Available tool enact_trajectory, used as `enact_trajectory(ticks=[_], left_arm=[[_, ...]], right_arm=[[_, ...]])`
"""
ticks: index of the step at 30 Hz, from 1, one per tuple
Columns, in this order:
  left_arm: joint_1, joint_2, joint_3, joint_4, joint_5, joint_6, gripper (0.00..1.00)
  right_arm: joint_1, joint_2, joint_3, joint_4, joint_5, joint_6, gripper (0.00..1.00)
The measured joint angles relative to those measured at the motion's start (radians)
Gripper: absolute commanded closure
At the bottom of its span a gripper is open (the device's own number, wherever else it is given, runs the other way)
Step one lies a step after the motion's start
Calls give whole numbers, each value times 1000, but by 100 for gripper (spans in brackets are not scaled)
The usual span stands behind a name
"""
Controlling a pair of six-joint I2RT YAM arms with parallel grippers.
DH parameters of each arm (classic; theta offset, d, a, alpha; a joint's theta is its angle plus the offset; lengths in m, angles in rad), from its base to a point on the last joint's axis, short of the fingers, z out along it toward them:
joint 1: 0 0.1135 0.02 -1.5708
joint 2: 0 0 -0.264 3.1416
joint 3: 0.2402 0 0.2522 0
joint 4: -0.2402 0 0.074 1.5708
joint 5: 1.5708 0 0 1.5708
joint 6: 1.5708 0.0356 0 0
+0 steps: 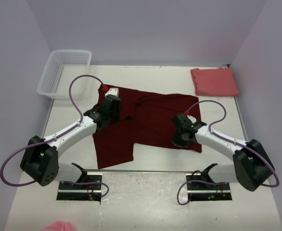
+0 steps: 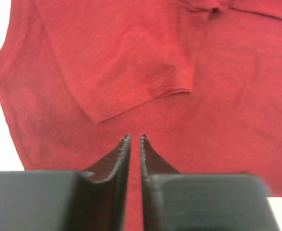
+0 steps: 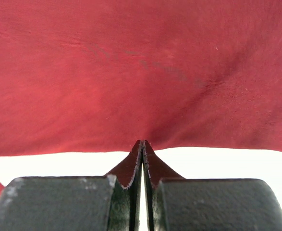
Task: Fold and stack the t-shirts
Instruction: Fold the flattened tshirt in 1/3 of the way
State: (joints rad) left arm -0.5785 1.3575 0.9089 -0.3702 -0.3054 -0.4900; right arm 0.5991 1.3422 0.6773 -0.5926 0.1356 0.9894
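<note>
Maroon t-shirt [image 1: 150, 120] lay rumpled mid-way across the table [image 1: 155, 77], one sleeve folded in; I saw the right gripper [image 3: 142, 142] pinching its near hem, the left gripper [image 2: 135, 136] barely parted above it.

Basket [image 1: 53, 77], table [image 1: 145, 202] and walls [image 1: 145, 29]
A white plastic mesh basket is seen upright at the far left corner of the pale table, which is enclosed by lilac walls; a pink shape [image 1: 59, 225] is cut off at the near left edge.
</note>
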Motion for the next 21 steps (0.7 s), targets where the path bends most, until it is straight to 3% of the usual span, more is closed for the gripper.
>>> enact_trajectory(ticks=[2, 5, 7, 14, 16, 21], left_arm=[[0, 6, -8, -1, -20, -17, 71], [2, 21, -8, 3, -32, -40, 64], [8, 27, -10, 9, -23, -47, 65], [120, 57, -61, 52, 72, -56, 82], [156, 77, -68, 64, 93, -56, 80], [196, 141, -66, 79, 113, -49, 72]], right_arm=[[0, -64, -3, -1, 5, -42, 95], [0, -182, 9, 3, 2, -118, 86], [0, -239, 42, 2, -6, -170, 80], [0, -335, 168, 31, -85, -310, 67], [0, -342, 175, 40, -116, -337, 59], [0, -341, 175, 40, -167, -385, 55]])
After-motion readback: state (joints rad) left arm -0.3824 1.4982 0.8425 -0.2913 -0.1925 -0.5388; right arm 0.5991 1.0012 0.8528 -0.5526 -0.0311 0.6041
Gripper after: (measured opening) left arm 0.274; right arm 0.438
